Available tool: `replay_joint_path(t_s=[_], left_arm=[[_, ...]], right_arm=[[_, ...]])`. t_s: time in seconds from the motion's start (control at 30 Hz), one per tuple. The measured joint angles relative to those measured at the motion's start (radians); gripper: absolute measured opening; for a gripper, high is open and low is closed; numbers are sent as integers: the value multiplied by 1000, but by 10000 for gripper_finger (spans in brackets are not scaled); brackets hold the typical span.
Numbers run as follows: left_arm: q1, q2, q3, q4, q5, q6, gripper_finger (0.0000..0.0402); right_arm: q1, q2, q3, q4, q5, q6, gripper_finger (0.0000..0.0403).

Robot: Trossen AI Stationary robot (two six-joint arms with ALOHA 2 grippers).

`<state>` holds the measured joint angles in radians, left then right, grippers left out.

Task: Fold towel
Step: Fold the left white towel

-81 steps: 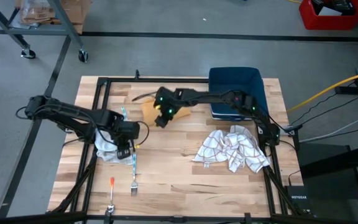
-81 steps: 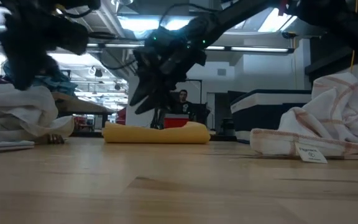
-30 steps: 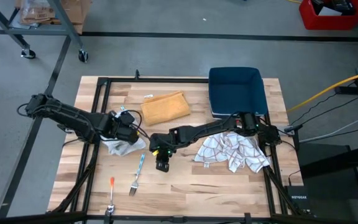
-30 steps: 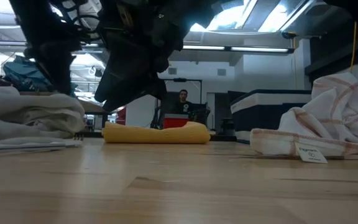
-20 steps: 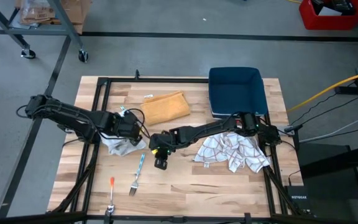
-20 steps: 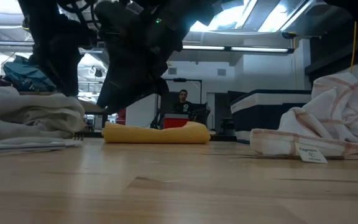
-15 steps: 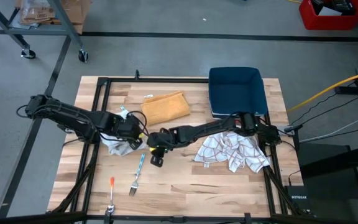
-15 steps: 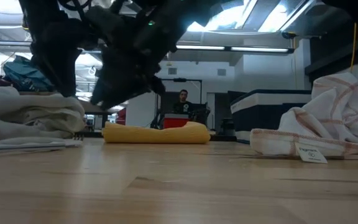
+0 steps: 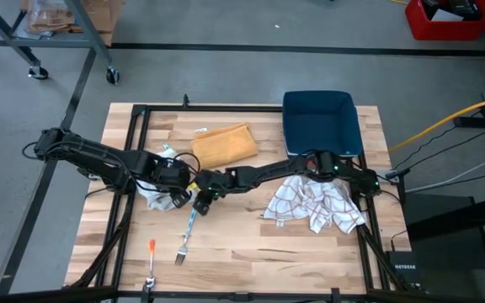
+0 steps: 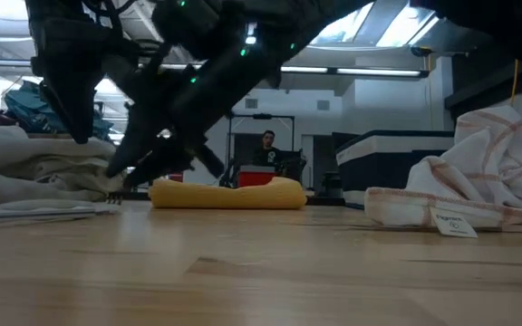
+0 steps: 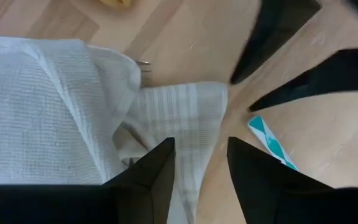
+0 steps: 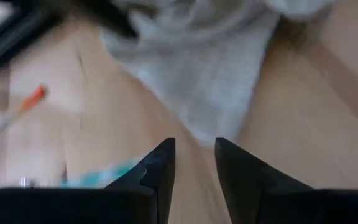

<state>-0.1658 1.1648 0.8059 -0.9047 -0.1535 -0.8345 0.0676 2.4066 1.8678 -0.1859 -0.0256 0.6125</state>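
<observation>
A crumpled white towel (image 9: 157,197) lies at the table's left; it also shows in the left wrist view (image 11: 55,99) and in the right wrist view (image 12: 210,93). My left gripper (image 9: 176,195) is open, with its fingers over the towel's striped corner (image 11: 188,115). My right gripper (image 9: 199,205) is open just to the right of that corner, low over the wood and pointing at the towel; the gap between its fingers is empty in the right wrist view (image 12: 194,168). Its fingers also show in the left wrist view (image 11: 278,56). My left gripper's open fingers (image 11: 160,171) stand on either side of the towel's striped corner, coming from above. I cannot tell whether they touch the cloth.
A folded yellow cloth (image 9: 224,145) lies at the far middle. A blue bin (image 9: 320,123) stands at the far right. A checked towel (image 9: 317,204) is bunched at the right. A teal-handled fork (image 9: 182,249) and an orange-handled utensil (image 9: 151,251) lie near the front left.
My right gripper has gone toward the table's left and near side and has come down close to the white towel's corner, beside my left gripper. The towel has stayed where it was.
</observation>
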Motion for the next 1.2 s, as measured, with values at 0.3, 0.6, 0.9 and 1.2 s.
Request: replay_joint_path(t_s=[0.3, 0.6, 0.9, 1.2], left_arm=[[0, 0, 0, -2, 3, 8, 139], [0, 0, 0, 3, 2, 12, 139], [0, 0, 0, 4, 1, 26, 139], [0, 0, 0, 3, 1, 24, 139]], right_arm=[[-9, 33, 0, 3, 20, 65, 117], [-10, 64, 0, 27, 53, 124, 117], [-9, 77, 1, 79, 43, 125, 117], [-9, 92, 1, 90, 43, 120, 56]])
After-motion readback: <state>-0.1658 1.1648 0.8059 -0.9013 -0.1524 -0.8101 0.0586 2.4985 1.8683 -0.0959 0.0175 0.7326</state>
